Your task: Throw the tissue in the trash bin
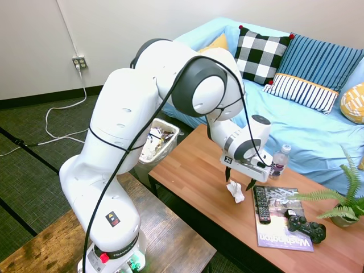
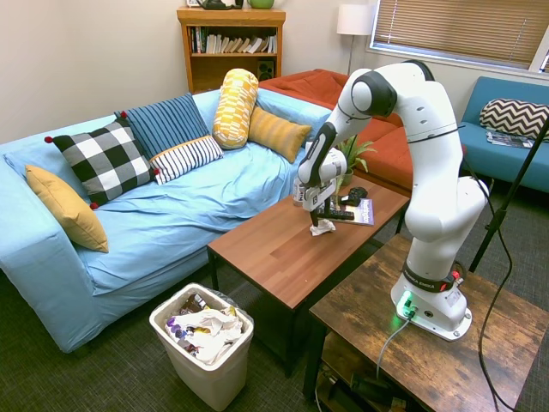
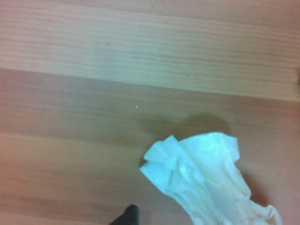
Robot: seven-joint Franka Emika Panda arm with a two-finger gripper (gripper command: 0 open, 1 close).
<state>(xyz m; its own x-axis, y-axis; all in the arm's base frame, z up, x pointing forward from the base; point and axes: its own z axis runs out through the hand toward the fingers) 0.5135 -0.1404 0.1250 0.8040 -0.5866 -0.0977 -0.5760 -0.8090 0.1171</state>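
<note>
Close under the wrist camera, the tissue lies crumpled on the table, a white wad on bare brown wood. Directly above it hangs the gripper, fingers spread, one tip on either side of the wad; whether they touch the paper is hard to tell from these views. At about 3 o'clock of the tissue in the first exterior view lies a remote on a magazine, with a game controller beyond and a bottle near 1 o'clock. At 10 o'clock, off the table's end on the floor, the bin stands full of mixed trash.
</note>
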